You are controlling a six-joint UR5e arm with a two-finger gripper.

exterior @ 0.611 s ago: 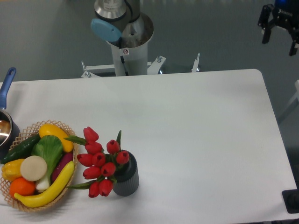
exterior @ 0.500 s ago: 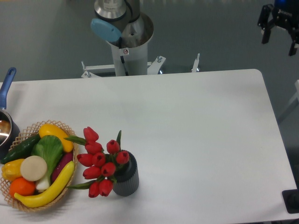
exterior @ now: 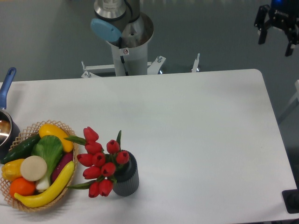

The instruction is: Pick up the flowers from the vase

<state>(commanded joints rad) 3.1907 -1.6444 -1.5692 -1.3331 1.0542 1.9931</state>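
The flowers [exterior: 100, 164], red tulip buds with green leaves, stand in the vase [exterior: 127, 180], a small dark grey ribbed cylinder near the table's front left. Their heads lean left, toward the basket. My gripper [exterior: 275, 41] hangs at the top right corner of the view, beyond the table's far right corner and far from the flowers. Its dark fingers point down, spread apart, with nothing between them.
A wicker basket [exterior: 28, 206] of toy vegetables sits just left of the vase. A dark pot with a blue handle [exterior: 6, 86] is at the left edge. The arm's base column [exterior: 127, 49] stands behind the table's far edge. A dark block [exterior: 292, 200] is at the front right.
The gripper has shifted slightly to the left. The flowers and vase have not moved.
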